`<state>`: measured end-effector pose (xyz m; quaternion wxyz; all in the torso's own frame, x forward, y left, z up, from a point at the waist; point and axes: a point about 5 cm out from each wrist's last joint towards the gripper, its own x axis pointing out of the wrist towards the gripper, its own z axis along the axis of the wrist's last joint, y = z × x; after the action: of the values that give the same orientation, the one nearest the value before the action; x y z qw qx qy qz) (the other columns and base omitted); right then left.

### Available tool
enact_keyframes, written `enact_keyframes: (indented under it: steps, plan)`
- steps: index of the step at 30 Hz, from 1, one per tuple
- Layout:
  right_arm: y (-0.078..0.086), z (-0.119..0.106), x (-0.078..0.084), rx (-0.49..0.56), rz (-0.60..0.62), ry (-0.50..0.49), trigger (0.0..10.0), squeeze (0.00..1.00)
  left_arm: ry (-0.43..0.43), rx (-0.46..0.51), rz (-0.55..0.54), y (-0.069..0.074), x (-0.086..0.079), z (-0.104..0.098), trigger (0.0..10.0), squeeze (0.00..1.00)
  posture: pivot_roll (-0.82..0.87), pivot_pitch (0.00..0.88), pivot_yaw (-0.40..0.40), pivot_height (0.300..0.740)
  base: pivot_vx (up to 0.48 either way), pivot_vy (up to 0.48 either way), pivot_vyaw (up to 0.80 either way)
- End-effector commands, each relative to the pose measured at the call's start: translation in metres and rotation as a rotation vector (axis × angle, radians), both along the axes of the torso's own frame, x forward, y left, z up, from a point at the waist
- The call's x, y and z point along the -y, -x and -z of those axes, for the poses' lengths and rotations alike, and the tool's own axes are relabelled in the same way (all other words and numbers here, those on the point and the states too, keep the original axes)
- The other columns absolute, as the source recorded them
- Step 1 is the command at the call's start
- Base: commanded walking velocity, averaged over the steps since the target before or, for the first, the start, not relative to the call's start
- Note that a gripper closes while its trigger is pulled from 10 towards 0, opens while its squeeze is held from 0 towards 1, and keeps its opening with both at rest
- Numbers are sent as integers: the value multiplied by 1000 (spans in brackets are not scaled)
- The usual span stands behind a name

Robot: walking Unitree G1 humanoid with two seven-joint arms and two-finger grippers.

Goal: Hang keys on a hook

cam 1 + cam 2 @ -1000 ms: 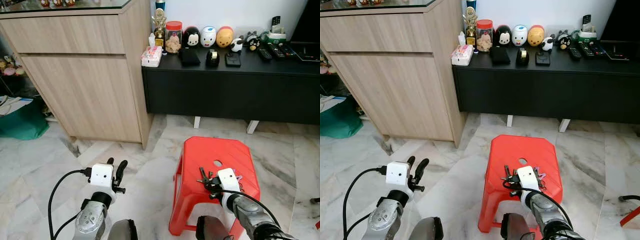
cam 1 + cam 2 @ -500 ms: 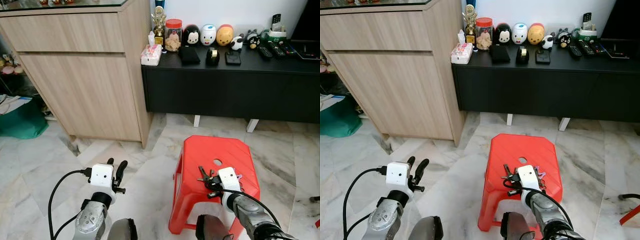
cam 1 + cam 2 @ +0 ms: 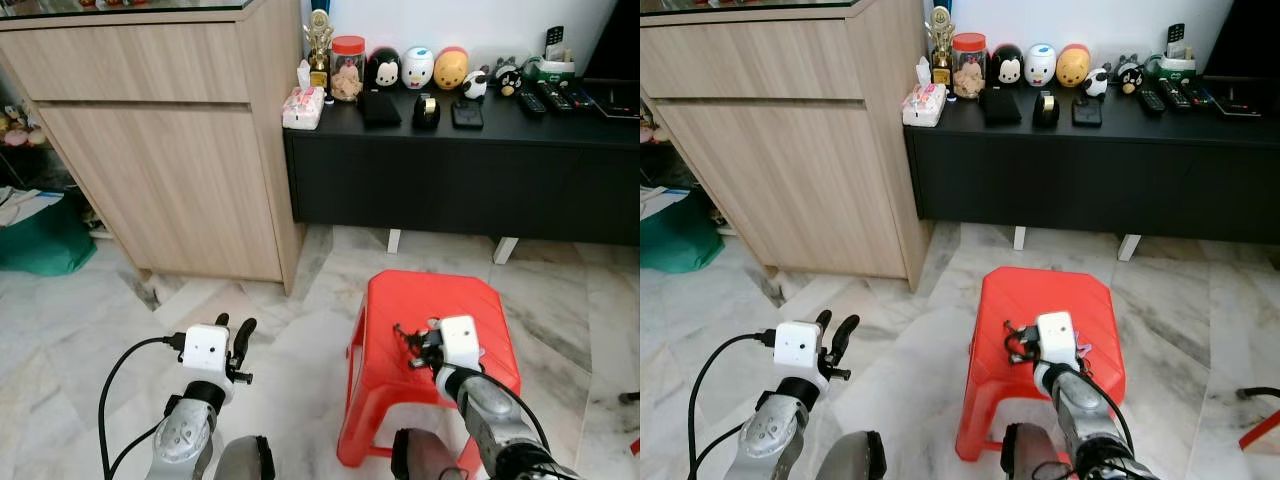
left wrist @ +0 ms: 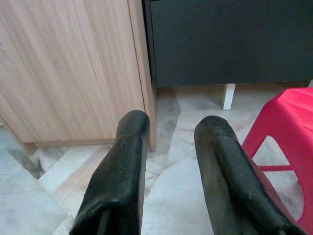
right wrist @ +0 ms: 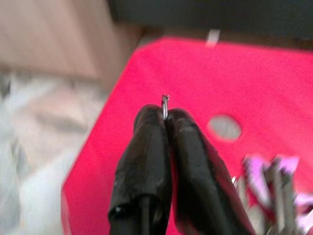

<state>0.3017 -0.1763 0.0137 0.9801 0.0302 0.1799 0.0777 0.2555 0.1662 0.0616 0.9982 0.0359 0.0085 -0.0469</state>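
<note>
A: Where are the keys (image 5: pixel 274 188)?
B: Over the red stool (image 3: pixel 440 300), pinched by their ring in the right tool (image 5: pixel 165 113).
A: The left tool (image 4: pixel 168 132)?
B: Spread apart at 8 o'clock; wood cabinet (image 3: pixel 170 140) far at 11

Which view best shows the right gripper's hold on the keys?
Right wrist view: the right gripper pinches the ring, other keys lying on the stool beside. Eye views show the bunch small over the stool.

A home living room (marble floor (image 3: pixel 80 320), TV console (image 3: pixel 460 180)).
</note>
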Motion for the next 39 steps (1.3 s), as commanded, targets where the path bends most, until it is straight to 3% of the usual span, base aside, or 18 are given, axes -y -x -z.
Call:
enact_keyframes:
  steps: [1,11,12,13,14,21,39]
  plan:
    - [-2,-7,3,61,48,-13,0,0,-8,-23,-7,0,-1,5,10000,0,13,18,-5,592,0,0,0]
    - [5,-31,13,300,182,-5,0,0,6,-20,-21,-2,3,7,10000,0,-10,5,-27,592,0,0,0]
    - [8,-34,12,327,190,10,2549,0,10,-20,-22,-3,4,7,10000,0,-12,2,-30,592,0,0,0]
    - [10,-34,13,333,197,14,5725,0,12,-20,-22,-3,5,8,10000,0,-16,0,-33,592,0,0,0]
    - [11,-35,13,337,203,15,10000,0,14,-21,-22,-3,5,8,10000,0,-17,0,-34,592,0,0,0]
    - [19,-37,19,355,241,36,10000,0,25,-23,-30,-6,7,11,10000,0,-28,0,-51,592,0,0,0]
    - [15,-43,25,355,259,28,10000,0,29,-8,-34,-8,7,12,10000,0,-25,0,-56,692,0,0,0]
